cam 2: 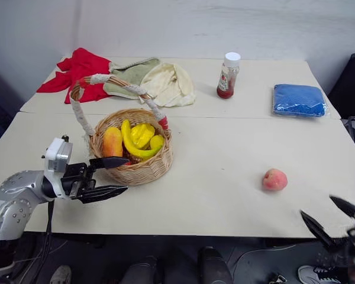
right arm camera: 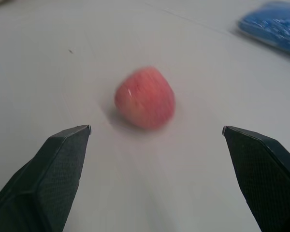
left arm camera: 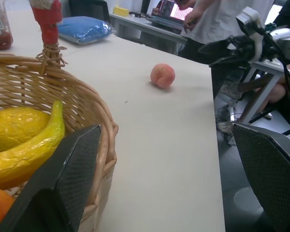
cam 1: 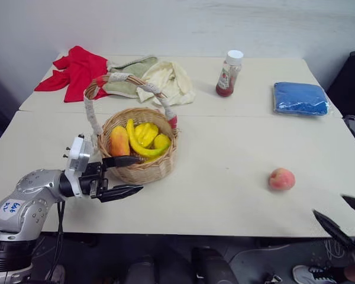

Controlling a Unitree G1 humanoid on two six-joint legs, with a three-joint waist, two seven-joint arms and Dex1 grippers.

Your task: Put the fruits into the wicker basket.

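The wicker basket (cam 1: 147, 171) stands left of centre on the table, its cloth-wrapped handle arching over it. Inside lie a yellow banana (cam 1: 134, 141), another yellow fruit and an orange one. A pink-orange peach (cam 1: 281, 178) rests alone on the table to the right. My left gripper (cam 1: 141, 174) is open and level at the basket's near-left side, its upper finger against the wicker wall. My right gripper (cam 1: 328, 205) is open at the table's front right corner, pointing at the peach (right arm camera: 145, 98) from a short way off, with nothing between its fingers.
At the back lie a red cloth (cam 1: 77, 71), green and cream cloths (cam 1: 160, 80), a red-sauce bottle (cam 1: 228, 74) and a blue folded cloth (cam 1: 300, 97). A seam runs across the table behind the basket. A person (left arm camera: 208, 14) stands at a desk beyond the table's right end.
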